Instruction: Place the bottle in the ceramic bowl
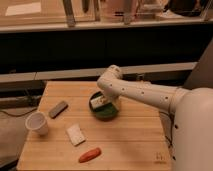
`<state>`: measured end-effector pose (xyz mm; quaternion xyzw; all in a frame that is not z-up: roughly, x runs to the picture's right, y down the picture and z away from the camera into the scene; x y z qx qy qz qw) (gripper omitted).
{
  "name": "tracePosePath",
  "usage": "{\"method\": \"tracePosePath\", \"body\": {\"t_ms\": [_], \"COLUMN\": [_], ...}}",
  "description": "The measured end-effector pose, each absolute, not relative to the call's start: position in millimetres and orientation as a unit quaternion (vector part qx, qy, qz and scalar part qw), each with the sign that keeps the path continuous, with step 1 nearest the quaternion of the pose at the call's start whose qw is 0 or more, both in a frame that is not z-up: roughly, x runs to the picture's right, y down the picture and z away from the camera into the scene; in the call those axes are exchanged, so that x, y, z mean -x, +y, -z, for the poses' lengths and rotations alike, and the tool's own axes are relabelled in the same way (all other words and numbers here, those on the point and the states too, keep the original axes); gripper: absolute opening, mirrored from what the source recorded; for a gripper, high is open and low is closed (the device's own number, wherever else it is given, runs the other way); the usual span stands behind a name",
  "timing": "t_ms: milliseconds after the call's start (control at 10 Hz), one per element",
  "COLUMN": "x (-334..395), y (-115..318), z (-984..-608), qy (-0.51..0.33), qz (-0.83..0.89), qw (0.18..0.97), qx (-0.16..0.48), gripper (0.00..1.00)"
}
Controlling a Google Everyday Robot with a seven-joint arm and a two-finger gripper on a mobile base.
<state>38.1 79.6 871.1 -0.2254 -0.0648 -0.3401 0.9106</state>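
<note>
White robot arm bends down from its elbow, the gripper [111, 102] above the ceramic bowl [104, 113], beside the bottle [98, 102].

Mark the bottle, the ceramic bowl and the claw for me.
bottle [98, 102]: camera view, on its pale label, inside the bowl.
ceramic bowl [106, 115]: camera view, on its dark green near rim.
claw [109, 101]: camera view, on its tip, over the bowl beside the bottle.

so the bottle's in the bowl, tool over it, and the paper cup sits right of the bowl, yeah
Not quite: the cup sits left of the bowl, near the table's left edge, as the camera view shows. The bottle does lie in the bowl, with the tool over it.
</note>
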Motion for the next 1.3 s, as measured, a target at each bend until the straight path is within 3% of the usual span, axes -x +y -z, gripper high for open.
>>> {"method": "tracePosePath", "body": {"t_ms": [1300], "x": [-45.3], "y": [80.1], "z": [-872.2], "qy": [-0.06], "qz": [0.334], "qw": [0.915], "qx": [0.22], "gripper": [0.8]}}
